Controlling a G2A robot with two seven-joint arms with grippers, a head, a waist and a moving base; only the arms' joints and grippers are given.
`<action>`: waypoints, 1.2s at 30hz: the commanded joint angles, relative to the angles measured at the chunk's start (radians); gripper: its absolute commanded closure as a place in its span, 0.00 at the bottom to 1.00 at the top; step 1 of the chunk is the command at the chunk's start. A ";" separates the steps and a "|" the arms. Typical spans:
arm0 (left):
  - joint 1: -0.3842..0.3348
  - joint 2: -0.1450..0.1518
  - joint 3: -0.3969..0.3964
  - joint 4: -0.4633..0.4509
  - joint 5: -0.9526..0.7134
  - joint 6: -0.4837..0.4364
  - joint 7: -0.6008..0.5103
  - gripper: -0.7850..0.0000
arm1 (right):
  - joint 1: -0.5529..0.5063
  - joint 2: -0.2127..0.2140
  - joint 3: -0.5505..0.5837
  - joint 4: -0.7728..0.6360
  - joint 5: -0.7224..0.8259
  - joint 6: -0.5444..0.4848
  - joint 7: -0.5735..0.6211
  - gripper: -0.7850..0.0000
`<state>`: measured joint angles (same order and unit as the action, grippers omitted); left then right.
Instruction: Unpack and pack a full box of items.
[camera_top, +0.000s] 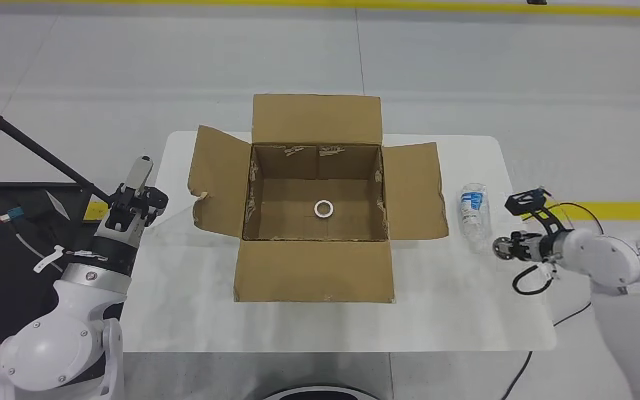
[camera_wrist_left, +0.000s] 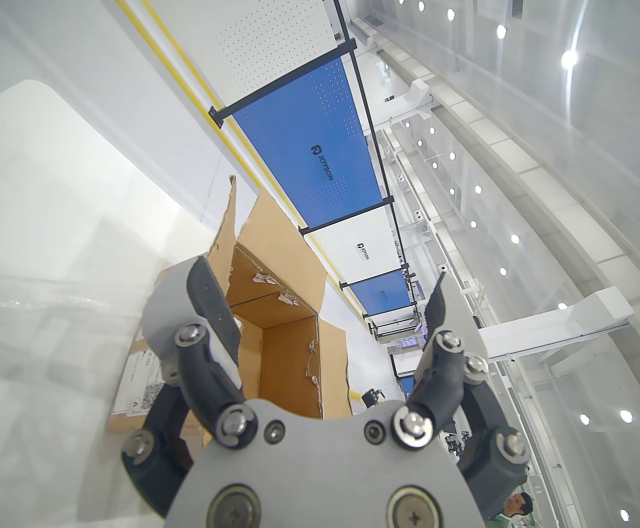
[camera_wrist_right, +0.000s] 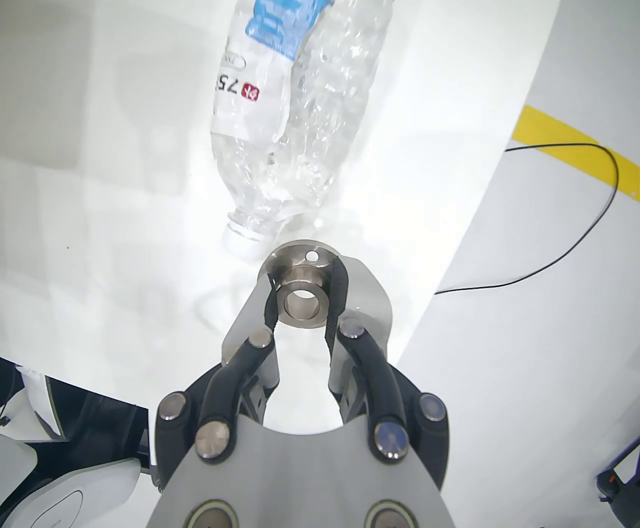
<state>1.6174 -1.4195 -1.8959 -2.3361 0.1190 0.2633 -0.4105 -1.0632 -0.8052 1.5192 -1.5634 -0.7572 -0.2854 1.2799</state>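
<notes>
Table (camera_top: 450, 300) | box (camera_top: 315, 272): 1 ring (camera_top: 324, 208) inside | right gripper (camera_wrist_right: 302, 286) clamps metal bushing (camera_wrist_right: 301, 301) | left gripper (camera_wrist_left: 320, 280) wide, empty

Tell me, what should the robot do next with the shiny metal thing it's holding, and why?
Probably set it in the box and let go. The right gripper is shut on the metal part over bare table, right by the cap of the lying bottle and off to the side of the box. That looks like packing, though I can't be sure.
</notes>
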 joint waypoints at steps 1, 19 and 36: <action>0.000 0.000 0.000 0.000 0.000 0.000 0.000 0.00 | -0.006 0.004 0.026 -0.046 -0.001 0.010 -0.002 1.00; 0.000 0.000 0.000 0.000 0.000 0.000 0.000 0.00 | 0.160 -0.026 -0.223 -0.523 -0.106 0.110 -0.187 1.00; 0.000 0.000 0.000 0.000 0.000 0.000 0.000 0.00 | 0.690 -0.265 -0.940 -0.074 -0.080 0.117 -0.233 1.00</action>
<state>1.6174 -1.4195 -1.8959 -2.3361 0.1190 0.2633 -0.4105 -0.3963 -1.0534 0.6108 -1.6793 -0.8434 -0.1659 1.0490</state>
